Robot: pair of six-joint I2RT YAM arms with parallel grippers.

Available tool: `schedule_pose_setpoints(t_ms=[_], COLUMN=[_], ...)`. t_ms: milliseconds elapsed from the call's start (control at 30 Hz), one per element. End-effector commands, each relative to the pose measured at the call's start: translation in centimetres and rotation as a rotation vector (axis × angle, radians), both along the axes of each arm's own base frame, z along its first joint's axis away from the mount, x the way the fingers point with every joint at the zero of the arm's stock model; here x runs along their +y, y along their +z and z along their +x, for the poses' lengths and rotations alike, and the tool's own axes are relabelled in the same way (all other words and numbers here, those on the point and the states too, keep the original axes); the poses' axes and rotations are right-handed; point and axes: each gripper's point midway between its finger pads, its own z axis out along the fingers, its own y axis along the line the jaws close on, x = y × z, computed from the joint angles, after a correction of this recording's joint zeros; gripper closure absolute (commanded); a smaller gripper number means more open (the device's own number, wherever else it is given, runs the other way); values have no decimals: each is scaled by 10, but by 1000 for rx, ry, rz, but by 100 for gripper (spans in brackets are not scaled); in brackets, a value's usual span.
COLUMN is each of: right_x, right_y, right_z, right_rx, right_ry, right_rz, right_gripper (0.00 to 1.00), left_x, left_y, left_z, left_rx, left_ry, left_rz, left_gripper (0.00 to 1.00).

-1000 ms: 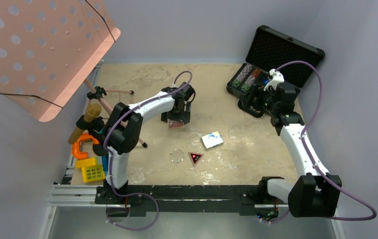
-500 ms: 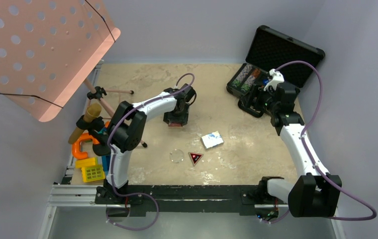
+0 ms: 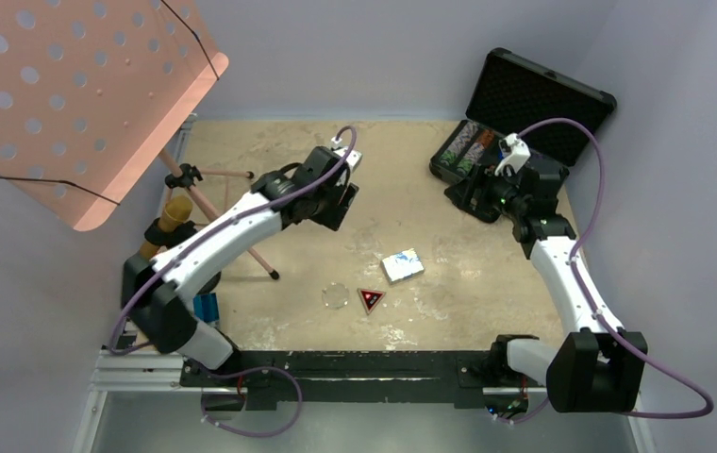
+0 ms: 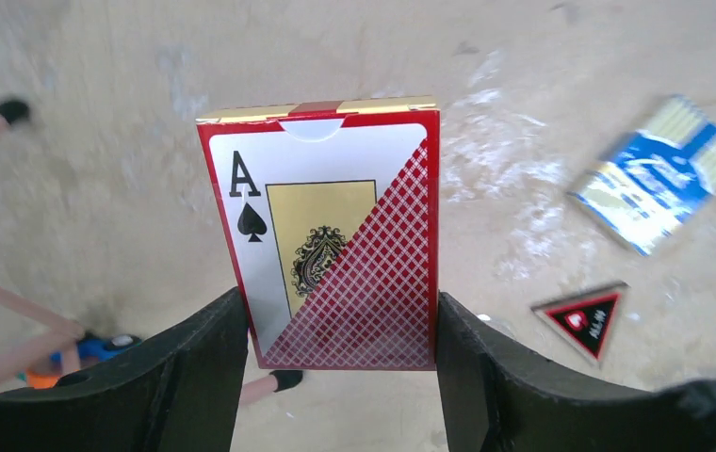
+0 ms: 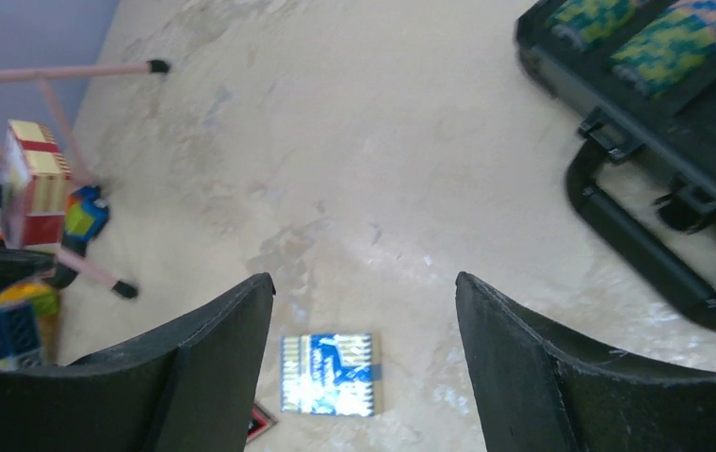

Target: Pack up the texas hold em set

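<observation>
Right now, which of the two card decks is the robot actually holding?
The red deck, with the ace of spades on its box, is clamped in the left gripper. The blue deck lies flat on the table with nothing touching it.

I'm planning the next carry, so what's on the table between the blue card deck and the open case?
Nothing: the right wrist view shows bare tabletop between the blue deck and the case.
</observation>
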Motion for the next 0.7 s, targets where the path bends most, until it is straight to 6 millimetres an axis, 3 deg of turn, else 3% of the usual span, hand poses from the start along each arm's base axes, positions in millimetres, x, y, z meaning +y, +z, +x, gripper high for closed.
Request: schedule_pose_setpoints(t_ms=[0,67,133,333,500,667], right_x=[36,50,72,120,156,174], right_y=[12,11,11,18,15,9], right_z=[-24,-39,-58,-100,-126,-139], right_rx=[6,42,88,201,282,334], right_ry=[173,261,369,553,657,704], right_rz=[181,265,313,386,411,402], right_gripper=[26,26,26,25,25,25], left_x=[-20,-47,-59,-66,-76,-79], left_y=[34,38,40,42,33,29], left_z=[-45,-80,-103,-130,-147,-152], left_rx=[-124,-136,-155,-208,-188,-187], left_ry=[-372,-572,-683,-799,-871,-888], left_rz=[-7,-136,-240,-301,-288,-267], left_gripper=[100,100,100,100,100,100])
